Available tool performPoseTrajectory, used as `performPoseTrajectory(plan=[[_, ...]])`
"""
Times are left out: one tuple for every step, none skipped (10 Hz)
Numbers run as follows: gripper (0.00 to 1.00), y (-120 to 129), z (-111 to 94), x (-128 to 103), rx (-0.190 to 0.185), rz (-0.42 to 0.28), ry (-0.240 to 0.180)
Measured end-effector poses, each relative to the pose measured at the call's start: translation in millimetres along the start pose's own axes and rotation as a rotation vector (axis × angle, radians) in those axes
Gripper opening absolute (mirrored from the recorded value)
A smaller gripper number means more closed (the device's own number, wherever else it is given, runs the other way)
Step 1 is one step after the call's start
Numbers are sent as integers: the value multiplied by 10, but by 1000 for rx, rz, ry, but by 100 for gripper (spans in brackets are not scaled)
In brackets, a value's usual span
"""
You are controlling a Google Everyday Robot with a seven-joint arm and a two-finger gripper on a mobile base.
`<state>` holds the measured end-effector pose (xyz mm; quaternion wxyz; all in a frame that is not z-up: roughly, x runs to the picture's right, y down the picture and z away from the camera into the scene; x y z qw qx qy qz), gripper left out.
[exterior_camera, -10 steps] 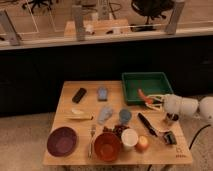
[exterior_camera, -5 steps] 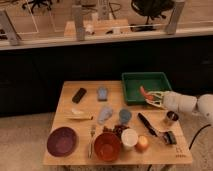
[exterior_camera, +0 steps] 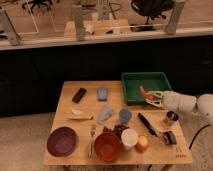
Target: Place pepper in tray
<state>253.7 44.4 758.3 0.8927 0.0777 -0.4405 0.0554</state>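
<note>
The gripper (exterior_camera: pixel 150 98) reaches in from the table's right edge, its 2 fingers closed around the pepper (exterior_camera: pixel 144 92), which sticks up and to the left from between them. It hangs over the front rim of the tray (exterior_camera: pixel 131 89), at the tray's front middle. The tray sits at the table's back right corner, and its green floor looks bare behind the pepper.

Just in front of the arm, near the right edge, stands a small metal cup (exterior_camera: pixel 171 118). A black-handled tool (exterior_camera: pixel 147 123) lies slanted toward the front right corner. Along the front edge sit a purple plate (exterior_camera: pixel 62 141), a reddish-brown bowl (exterior_camera: pixel 106 146), a white cup (exterior_camera: pixel 129 138) and an orange fruit (exterior_camera: pixel 142 144). A black object (exterior_camera: pixel 79 95) lies near the back left corner.
</note>
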Motion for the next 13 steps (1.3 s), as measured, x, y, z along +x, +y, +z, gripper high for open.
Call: performPoseTrajectory(plan=[[18, -10, 18, 29, 7, 11, 1], [18, -21, 76, 98, 13, 34, 2], [18, -51, 164, 182, 17, 58, 2], [22, -140, 300, 356, 30, 99, 8], [29, -207, 389, 473, 42, 124, 13], [39, -294, 524, 594, 63, 150, 18], [51, -382, 630, 712, 95, 171, 28], [59, -444, 678, 760, 115, 174, 32], [70, -536, 725, 820, 139, 171, 38], [77, -626, 764, 846, 157, 160, 42], [80, -673, 793, 859, 166, 153, 44], [80, -710, 777, 891, 179, 149, 50], [80, -717, 749, 916, 187, 150, 54]])
